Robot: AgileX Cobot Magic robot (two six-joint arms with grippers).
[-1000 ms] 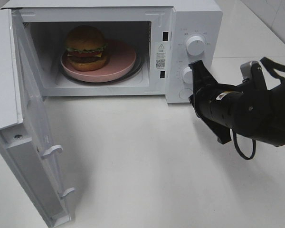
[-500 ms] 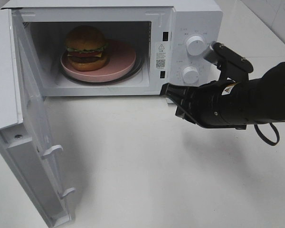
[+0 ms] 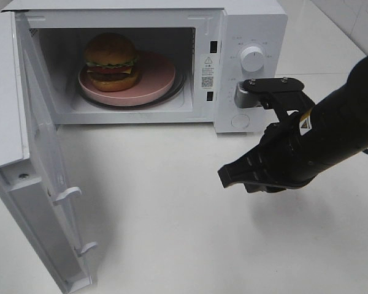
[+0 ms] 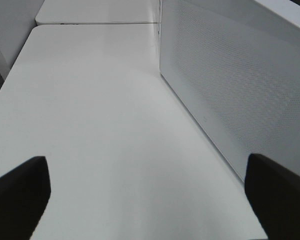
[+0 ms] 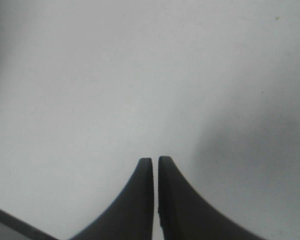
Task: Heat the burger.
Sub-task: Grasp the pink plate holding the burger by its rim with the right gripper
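Upper left of the high view: burger (image 3: 111,61) inside the microwave (image 3: 257,24), sitting on the left part of a pink plate (image 3: 159,75), bun on top. Door (image 3: 24,153) swung wide open along the left edge of the frame. Right of centre: black right gripper (image 3: 227,177), pointing toward the lower left, over the white table (image 3: 172,245), in front of the control panel, well apart from burger and door. Jaws pressed almost together with only a hairline slit, gripping nothing; same in the right wrist view, gripper (image 5: 155,161) over bare table. Upper knob (image 3: 253,59) showing above the arm. Left wrist view: left gripper (image 4: 147,192) spread wide, dark fingers (image 4: 20,200) far apart, nothing between them, table beneath, a white perforated panel (image 4: 230,85) just beside
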